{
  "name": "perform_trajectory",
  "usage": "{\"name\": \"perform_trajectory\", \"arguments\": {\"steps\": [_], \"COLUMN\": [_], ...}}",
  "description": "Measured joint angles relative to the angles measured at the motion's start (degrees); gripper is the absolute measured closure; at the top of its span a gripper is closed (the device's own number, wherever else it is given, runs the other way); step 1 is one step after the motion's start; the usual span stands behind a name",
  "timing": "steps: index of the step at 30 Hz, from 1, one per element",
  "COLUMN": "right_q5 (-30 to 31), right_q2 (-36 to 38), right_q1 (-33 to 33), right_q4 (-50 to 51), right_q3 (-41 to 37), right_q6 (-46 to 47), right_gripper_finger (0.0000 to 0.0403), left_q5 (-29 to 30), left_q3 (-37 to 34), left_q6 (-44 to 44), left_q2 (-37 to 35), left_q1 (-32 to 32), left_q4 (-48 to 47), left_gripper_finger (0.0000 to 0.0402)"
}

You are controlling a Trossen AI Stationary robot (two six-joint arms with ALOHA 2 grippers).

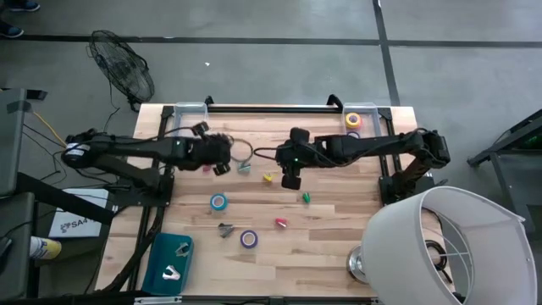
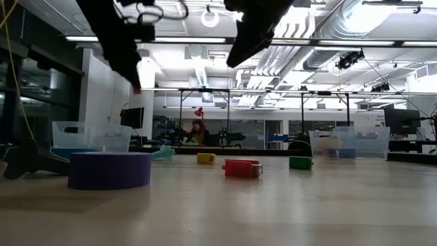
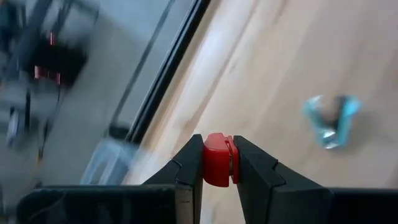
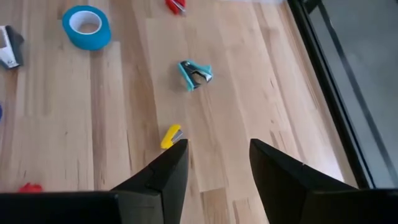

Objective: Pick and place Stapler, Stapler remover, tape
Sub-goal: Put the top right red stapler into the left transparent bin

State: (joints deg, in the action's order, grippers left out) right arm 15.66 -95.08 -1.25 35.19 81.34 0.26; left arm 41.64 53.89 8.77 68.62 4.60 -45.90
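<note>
My left gripper (image 1: 220,166) hangs above the table's far left part, shut on a small red stapler (image 3: 216,160). My right gripper (image 4: 217,155) hovers open over the table's middle, its fingers clear of a yellow stapler (image 4: 171,136) lying flat just beside them. A teal staple remover (image 4: 195,73) lies between the two grippers. Blue tape (image 1: 218,202) and purple tape (image 1: 248,239) lie flat nearer the front, with a dark staple remover (image 1: 225,229), a second red stapler (image 1: 281,223) and a green stapler (image 1: 306,197). My left gripper pinches the red stapler's end (image 3: 217,144) between its two fingers, one on each side. The fingers slant downward from the table's left. The stapler is lifted clear of the table (image 2: 136,89).
A teal bin (image 1: 169,263) holding white items stands at the front left. Clear bins sit at the back corners, the right one (image 1: 364,119) holding yellow tape (image 1: 352,119). A white lampshade (image 1: 449,246) covers the front right corner. A black rail (image 1: 271,108) runs along the far edge.
</note>
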Motion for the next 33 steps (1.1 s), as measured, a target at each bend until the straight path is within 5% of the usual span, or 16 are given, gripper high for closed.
{"name": "perform_trajectory", "arguments": {"steps": [11, 24, 33], "right_q5": [-0.5, -1.4, -2.3], "right_q2": [0.0, 0.0, -0.1], "right_q1": [-1.8, -3.4, -3.7], "right_q4": [1.1, 1.0, 1.0], "right_q3": [-0.2, -0.2, -0.2], "right_q6": [1.5, 1.3, 1.1], "right_gripper_finger": [0.024, 0.0243, 0.0245], "left_q5": [-3.1, -23.9, -32.0], "left_q3": [0.0, -4.9, -5.3], "left_q6": [4.6, -6.0, -10.1], "left_q2": [0.0, 3.4, 6.3], "left_q1": [20.5, 41.5, 48.9], "left_q4": [-9.8, -1.2, -0.9], "left_gripper_finger": [0.034, 0.034, 0.034]}}
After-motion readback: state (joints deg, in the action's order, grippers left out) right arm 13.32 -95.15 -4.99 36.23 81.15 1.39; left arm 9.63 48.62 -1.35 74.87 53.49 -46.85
